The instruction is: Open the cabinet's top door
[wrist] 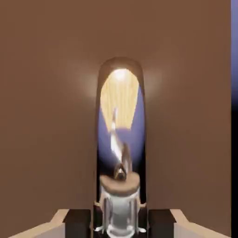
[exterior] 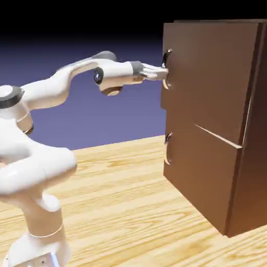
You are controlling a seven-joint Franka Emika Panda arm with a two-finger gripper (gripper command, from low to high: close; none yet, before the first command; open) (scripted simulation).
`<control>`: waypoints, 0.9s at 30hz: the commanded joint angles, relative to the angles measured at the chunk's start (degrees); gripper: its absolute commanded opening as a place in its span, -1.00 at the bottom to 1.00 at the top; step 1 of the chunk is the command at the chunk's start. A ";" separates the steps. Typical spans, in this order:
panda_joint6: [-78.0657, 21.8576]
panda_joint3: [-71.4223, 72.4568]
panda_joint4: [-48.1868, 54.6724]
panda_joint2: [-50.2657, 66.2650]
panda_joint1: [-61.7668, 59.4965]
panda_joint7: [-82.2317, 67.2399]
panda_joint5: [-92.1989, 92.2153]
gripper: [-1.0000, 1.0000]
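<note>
The gripper is closed on the curved upper handle of the cabinet's top door, with one fingertip at each side of it.

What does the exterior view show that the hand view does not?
Only the exterior view: the lower door with its handle, the wooden table, and the cabinet's side.
Only the hand view: mirror-like reflections on the upper handle's face, seen head-on.
Both: the top door, its curved handle and the fingers at that handle.
</note>
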 commanded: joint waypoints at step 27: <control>-56.08 -43.68 -42.00 -10.86 20.63 -19.18 -17.73 -1.00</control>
